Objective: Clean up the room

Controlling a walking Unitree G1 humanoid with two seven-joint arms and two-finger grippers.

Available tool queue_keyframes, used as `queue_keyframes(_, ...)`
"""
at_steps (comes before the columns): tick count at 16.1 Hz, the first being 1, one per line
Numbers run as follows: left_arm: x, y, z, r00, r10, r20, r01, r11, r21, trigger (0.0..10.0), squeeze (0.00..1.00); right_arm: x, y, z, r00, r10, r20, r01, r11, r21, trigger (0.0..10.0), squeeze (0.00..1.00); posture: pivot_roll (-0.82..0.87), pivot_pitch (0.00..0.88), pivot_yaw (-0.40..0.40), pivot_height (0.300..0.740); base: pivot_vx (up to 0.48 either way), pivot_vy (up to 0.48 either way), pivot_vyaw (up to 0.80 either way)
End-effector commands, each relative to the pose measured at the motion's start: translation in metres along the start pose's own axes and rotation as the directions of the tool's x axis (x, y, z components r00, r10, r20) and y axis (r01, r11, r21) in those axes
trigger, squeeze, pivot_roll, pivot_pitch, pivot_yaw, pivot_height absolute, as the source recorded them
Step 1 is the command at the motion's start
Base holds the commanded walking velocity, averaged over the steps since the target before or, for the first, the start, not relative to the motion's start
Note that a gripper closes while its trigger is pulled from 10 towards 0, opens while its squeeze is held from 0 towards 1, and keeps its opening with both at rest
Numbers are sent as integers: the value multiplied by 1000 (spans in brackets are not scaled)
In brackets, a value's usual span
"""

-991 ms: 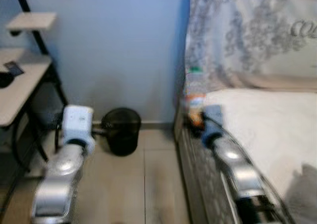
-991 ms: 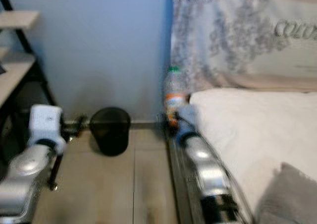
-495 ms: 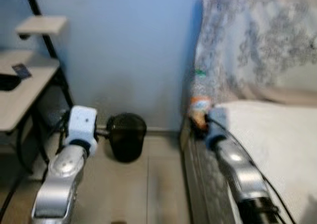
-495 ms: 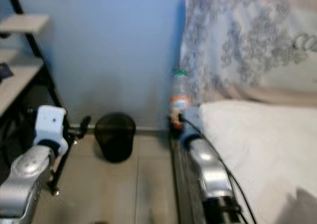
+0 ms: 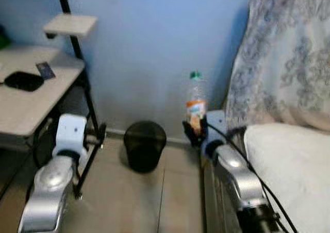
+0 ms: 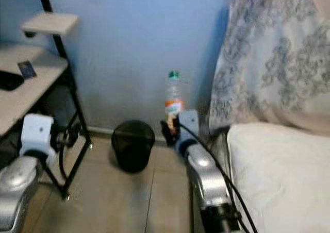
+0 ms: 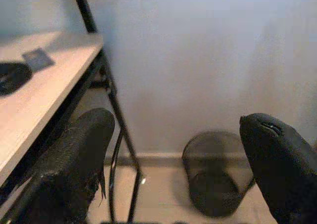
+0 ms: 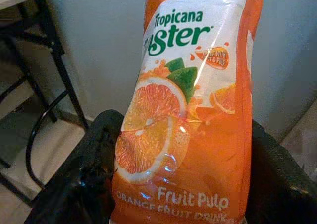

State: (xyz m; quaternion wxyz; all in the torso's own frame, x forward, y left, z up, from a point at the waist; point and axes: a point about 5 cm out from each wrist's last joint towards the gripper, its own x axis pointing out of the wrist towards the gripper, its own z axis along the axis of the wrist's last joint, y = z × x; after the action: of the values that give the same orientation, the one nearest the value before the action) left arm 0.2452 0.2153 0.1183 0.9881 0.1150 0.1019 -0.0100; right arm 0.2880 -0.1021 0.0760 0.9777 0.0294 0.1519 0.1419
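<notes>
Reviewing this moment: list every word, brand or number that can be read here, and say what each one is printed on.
"Tropicana" on the label of the bottle held in the right gripper.
"ister", a larger green word partly cut off, on the same label.
"Fruit Pulp", same label, lower down.
"ORANGE FRUIT DRINK", same label, along its bottom.
The small orange badge on the label is too small to read.
The dark card on the desk is too blurred to read.

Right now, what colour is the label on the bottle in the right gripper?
Orange with a white upper area, on the bottle; clearest in the right wrist view.

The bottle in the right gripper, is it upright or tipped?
Upright: the bottle stands with its green cap on top, held near its base by the right gripper.
</notes>
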Motion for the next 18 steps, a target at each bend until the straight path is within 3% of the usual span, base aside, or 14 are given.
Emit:
queue_keyframes(1,1,-9,4,999,-36,21,36,999,-1,10000,0,-4,-14,-2,999,-42,-12,42,999,-5,10000,0,101,0,-51,740,334,0,0)
queue_keyframes(18,9,-19,7,991,-132,14,131,991,39,10000,0,-5,-14,-7,998,-61,-21,61,998,-2,10000,0,90,0,-8,740,335,0,0)
